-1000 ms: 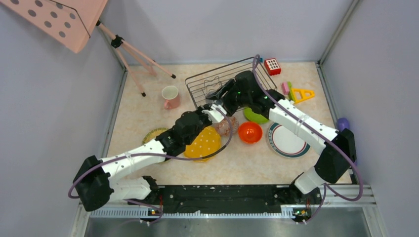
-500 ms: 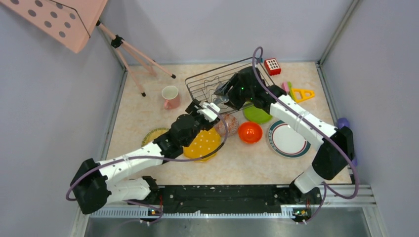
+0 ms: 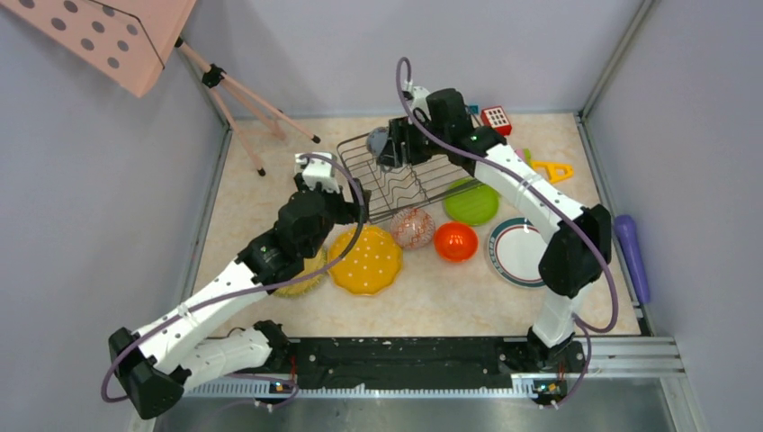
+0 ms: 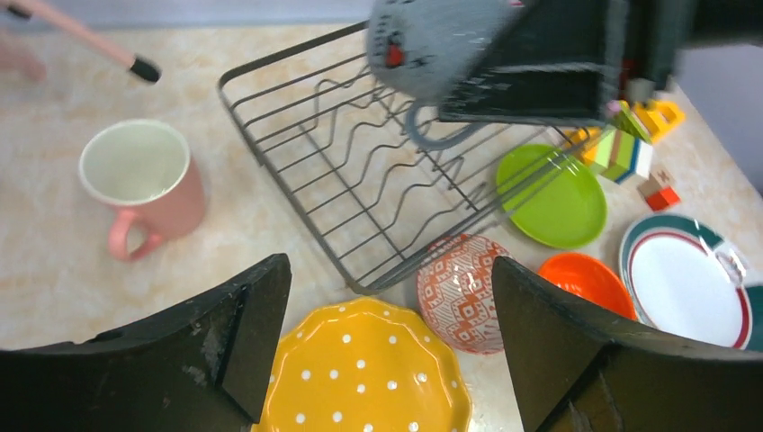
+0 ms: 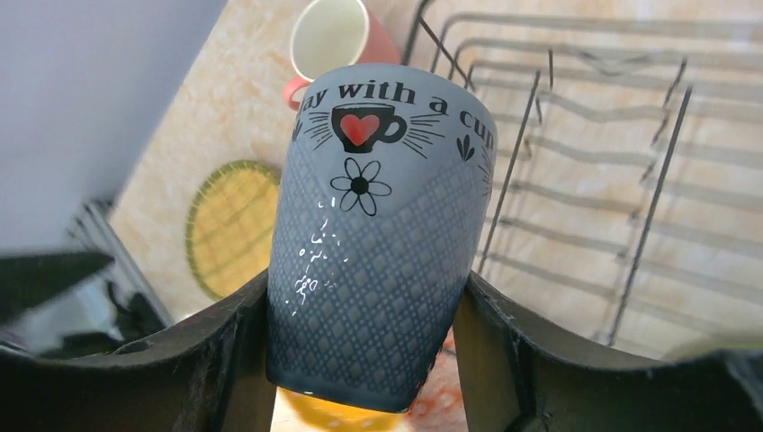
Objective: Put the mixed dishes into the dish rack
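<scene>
**Step in hand:** carrying the first dish to the rack. No dish lies in the dish rack (image 3: 416,183) yet.

**Right gripper** (image 3: 393,149): closed on the grey mug (image 5: 378,234), with a finger pressed on each side of its body. It holds the mug in the air over the rack's far left part, clear of the wires.

**Next move, as judged:** lower the mug onto the rack floor, beside the wavy plate wires rather than across them. The mug hangs tilted, so it needs levelling onto its rim or base before release.

**Grey mug:** grey glaze with a diamond texture on the lower body. Above that are black lettering, a small cup drawing with a red heart, and a flower. The loop handle shows in the left wrist view.

**Left gripper** (image 4: 387,360): wide open and holding nothing, above the counter (image 3: 432,297) near the pink mug (image 4: 144,180), which stands just left of the rack.
</scene>
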`<action>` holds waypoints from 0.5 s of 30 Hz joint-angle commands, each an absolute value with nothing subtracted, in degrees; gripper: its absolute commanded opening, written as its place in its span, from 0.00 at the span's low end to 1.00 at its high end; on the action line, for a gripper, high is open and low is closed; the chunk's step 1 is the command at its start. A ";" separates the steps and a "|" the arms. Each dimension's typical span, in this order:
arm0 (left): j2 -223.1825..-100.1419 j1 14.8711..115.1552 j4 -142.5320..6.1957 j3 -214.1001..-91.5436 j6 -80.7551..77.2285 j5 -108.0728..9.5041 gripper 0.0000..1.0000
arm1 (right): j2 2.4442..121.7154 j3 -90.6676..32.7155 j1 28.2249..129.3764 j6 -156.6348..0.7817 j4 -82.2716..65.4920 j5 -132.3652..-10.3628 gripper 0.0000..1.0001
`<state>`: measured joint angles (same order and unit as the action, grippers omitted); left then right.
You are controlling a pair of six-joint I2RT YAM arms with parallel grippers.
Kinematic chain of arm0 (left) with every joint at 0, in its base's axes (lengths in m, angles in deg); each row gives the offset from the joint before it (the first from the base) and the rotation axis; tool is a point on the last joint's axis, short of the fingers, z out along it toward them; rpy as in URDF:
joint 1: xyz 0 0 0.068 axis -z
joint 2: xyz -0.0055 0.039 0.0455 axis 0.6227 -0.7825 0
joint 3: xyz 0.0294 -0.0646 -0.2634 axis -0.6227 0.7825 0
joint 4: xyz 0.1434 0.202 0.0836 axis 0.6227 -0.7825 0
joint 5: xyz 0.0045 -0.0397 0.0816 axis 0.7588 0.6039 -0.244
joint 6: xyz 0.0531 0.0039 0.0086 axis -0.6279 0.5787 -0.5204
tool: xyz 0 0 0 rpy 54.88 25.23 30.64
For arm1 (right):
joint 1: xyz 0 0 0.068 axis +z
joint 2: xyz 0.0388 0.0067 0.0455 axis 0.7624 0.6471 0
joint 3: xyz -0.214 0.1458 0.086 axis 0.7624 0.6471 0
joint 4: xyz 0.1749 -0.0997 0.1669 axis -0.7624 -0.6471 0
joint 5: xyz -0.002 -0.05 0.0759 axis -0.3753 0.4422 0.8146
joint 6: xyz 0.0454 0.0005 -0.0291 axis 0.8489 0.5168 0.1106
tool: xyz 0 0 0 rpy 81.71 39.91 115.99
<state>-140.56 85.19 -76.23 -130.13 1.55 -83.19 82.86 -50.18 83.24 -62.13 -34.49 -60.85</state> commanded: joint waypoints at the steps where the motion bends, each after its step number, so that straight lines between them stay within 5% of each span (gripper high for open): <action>1: -140.75 77.42 -87.67 -133.04 16.52 -78.02 0.87 | 84.80 -58.59 82.72 -87.51 -33.78 -53.11 0.00; 10: -136.07 66.71 -87.41 -128.35 23.12 -68.24 0.88 | 89.32 -68.24 82.72 -111.28 -44.88 -53.99 0.00; 15: -136.39 63.82 -86.83 -127.21 26.28 -63.65 0.89 | 92.92 -74.21 82.95 -137.64 -58.97 -45.31 0.00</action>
<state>-136.71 65.71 -88.18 -128.57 22.29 -68.73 91.82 -68.06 83.13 -113.30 -48.94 -52.96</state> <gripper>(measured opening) 0.890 0.600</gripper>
